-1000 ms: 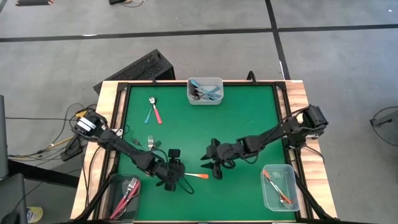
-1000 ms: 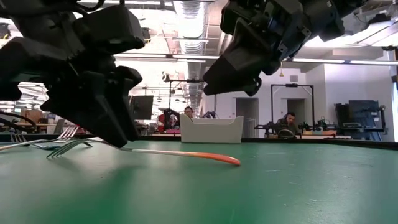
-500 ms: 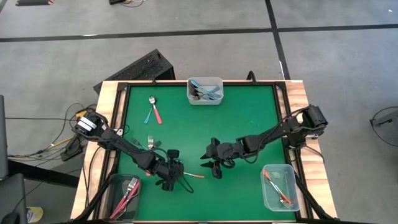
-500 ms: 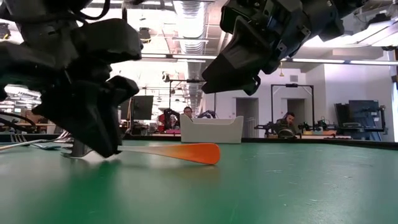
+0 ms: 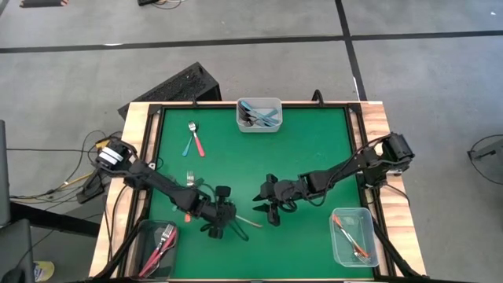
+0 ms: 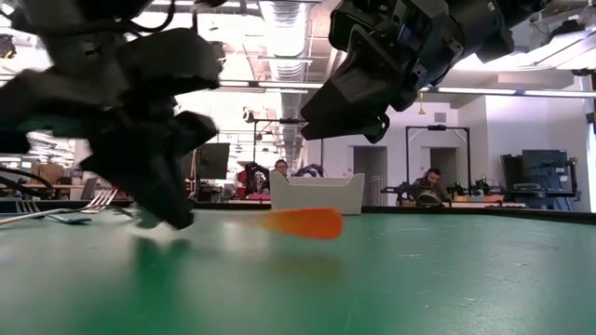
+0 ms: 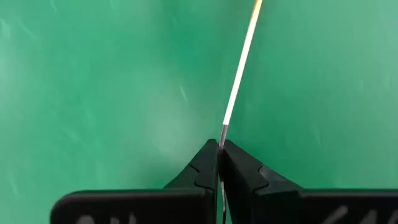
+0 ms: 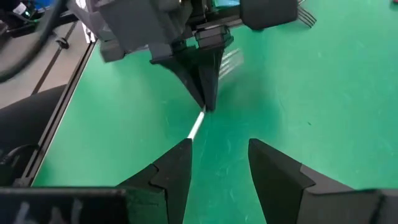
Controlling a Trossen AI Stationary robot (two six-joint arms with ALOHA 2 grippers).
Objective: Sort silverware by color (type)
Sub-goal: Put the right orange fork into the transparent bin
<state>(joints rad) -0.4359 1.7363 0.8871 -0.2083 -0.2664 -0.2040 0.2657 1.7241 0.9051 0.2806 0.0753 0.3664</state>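
My left gripper (image 5: 221, 227) is shut on an orange-handled fork (image 5: 250, 222) at the table's near middle. The fork's handle (image 6: 303, 223) hangs just above the green mat and points toward my right gripper (image 5: 268, 211). My right gripper is open and empty, close to the handle's free end, with its fingers (image 8: 177, 171) above the mat. A blue fork and a pink-red fork (image 5: 193, 139) lie crossed at the far left. Another fork (image 5: 189, 181) lies flat by the left arm. My left gripper pinches the fork's metal neck (image 7: 222, 134), just below the plastic handle, between its two fingertips. The fingers slant down from the table's left, in line with the fork. The tines show past the fingers. The fork's handle (image 8: 196, 124) juts out beyond the fingertips.
A clear container with blue forks (image 5: 259, 114) stands at the far edge. One with pink-red forks (image 5: 157, 240) is at the near left corner. One with orange forks (image 5: 352, 236) is at the near right corner. Bare green mat (image 5: 314, 149) lies between them.
My left gripper has just closed on the orange fork, which lay flat a second ago. The fork has turned in the hold, so its handle now shows edge-on from above. My right gripper has stayed open and still.
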